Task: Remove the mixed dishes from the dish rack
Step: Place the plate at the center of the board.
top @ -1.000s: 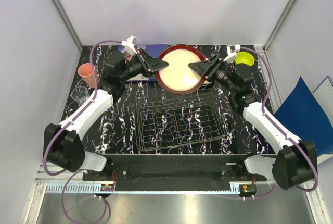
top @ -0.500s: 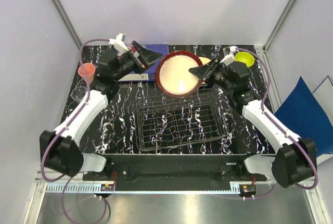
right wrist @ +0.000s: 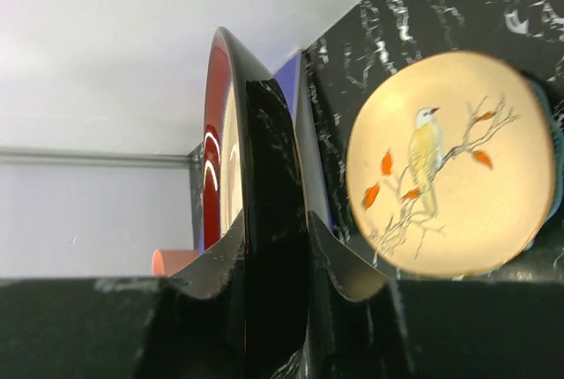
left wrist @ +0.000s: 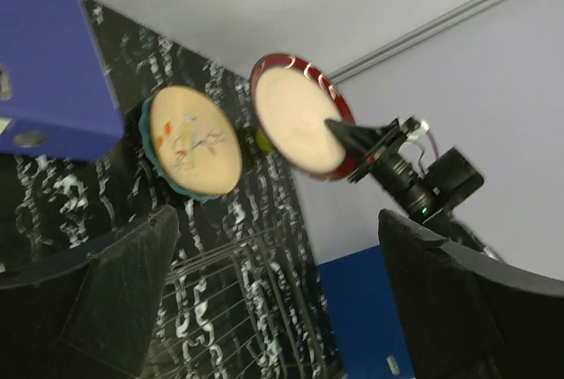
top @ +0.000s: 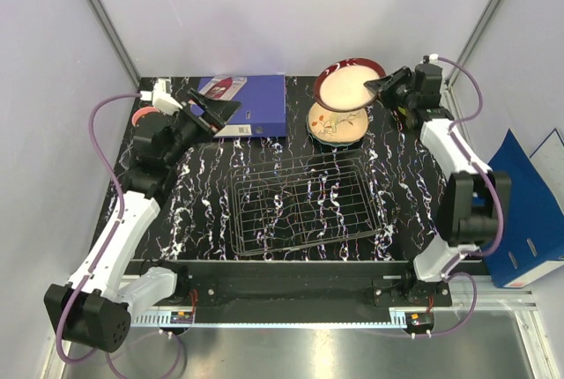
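while the dish rack (top: 304, 207) lies at the middle of the black marbled table (top: 203, 176), with only its own wire grid seen inside it, the red-rimmed cream plate (top: 348, 84) is held in the air beyond the rack's far right corner, tilted up on edge. its rim is pinched by the right gripper (top: 381, 88), whose jaws are clenched on it from the right. just behind the rack's far edge, under the held plate, the cream-yellow plate with orange marks (top: 337, 121) is stacked flat in the teal plate (right wrist: 556, 159), of which only a thin rim is shown around it. a bird on a branch is painted on the upper plate. the left gripper (top: 227, 113) is held up behind the rack's far left corner, its jaws spread wide and released. a blue ring binder (top: 251, 106) is laid flat behind the rack, apart from the stacked plates. the salmon-pink cup (top: 141, 116) is partly hidden by the left arm, well off beyond the rack's far left corner.
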`<state>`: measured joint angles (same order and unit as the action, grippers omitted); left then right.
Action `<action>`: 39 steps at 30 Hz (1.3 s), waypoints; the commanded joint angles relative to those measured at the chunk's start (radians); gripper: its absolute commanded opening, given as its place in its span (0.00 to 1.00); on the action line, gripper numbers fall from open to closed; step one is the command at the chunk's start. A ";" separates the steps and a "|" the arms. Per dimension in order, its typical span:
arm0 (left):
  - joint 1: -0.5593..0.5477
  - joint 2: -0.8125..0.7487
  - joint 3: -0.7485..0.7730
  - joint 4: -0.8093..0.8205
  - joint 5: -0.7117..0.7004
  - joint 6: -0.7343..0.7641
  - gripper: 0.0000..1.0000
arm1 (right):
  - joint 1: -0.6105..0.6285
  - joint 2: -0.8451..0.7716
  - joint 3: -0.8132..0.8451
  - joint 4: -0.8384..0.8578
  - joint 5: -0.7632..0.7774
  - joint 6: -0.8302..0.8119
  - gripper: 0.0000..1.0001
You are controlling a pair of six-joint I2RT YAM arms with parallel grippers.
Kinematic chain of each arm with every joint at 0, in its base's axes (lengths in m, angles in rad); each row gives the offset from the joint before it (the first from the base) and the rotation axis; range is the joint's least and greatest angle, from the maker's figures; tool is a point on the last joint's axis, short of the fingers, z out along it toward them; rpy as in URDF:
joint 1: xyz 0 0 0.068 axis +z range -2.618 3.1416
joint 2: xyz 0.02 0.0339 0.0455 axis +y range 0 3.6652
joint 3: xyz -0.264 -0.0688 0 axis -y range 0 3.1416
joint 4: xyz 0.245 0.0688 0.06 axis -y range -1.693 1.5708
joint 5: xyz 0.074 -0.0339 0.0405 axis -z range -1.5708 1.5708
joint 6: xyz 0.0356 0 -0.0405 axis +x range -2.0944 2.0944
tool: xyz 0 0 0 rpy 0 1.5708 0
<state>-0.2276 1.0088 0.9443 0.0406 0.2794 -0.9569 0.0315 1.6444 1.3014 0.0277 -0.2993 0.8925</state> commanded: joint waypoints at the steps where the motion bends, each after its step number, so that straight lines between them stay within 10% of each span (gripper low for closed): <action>1: 0.005 -0.039 -0.042 -0.039 -0.005 0.061 0.99 | 0.002 0.106 0.150 0.078 -0.089 0.062 0.00; 39: 0.004 0.050 -0.174 0.064 0.089 0.027 0.99 | 0.002 0.477 0.144 0.293 -0.175 0.074 0.00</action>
<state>-0.2276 1.0565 0.7883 0.0303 0.3420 -0.9211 0.0261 2.1284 1.3869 0.1986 -0.4129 0.9497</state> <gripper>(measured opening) 0.984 0.275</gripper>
